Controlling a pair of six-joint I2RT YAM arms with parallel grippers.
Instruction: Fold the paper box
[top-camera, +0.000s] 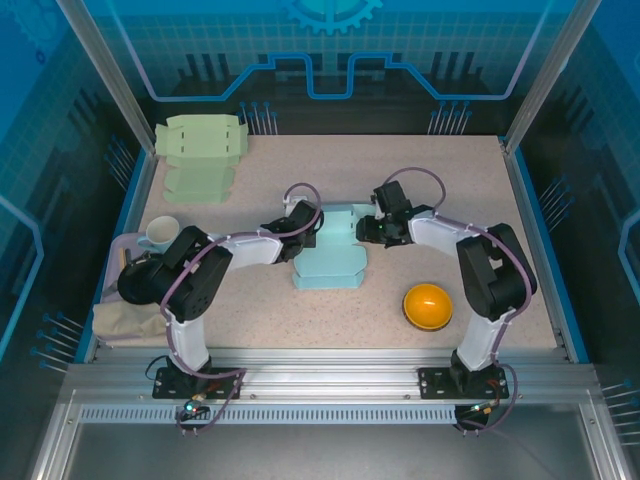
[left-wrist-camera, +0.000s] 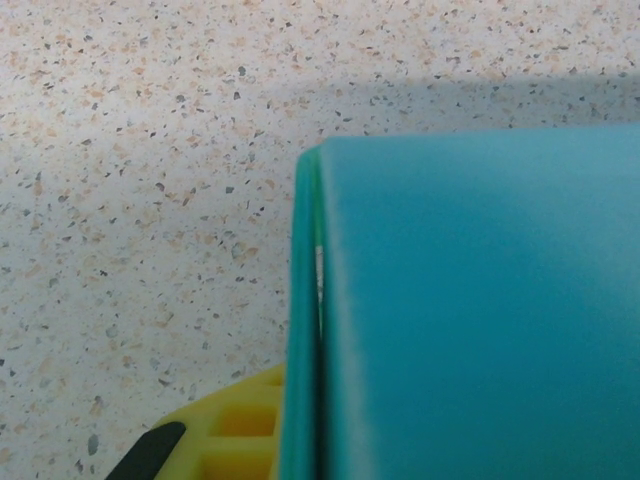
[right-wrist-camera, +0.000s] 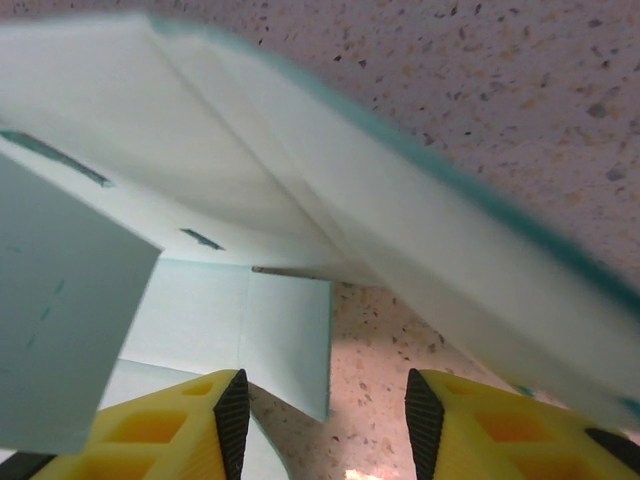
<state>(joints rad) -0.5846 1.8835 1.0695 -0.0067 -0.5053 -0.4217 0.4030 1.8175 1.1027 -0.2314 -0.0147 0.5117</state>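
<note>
Yellow fingers of the right gripper stand spread over bare counter, nothing between them, just beside a loose inner flap of the pale teal box. That box sits half-formed mid-counter between both arms. At its left side the left gripper is pressed together, apparently pinching the raised wall. Judging by this, the walls are being stood up and tucked. Next, the right gripper likely needs to catch the flap and fold it inward without dragging the box off the left gripper's hold.
</note>
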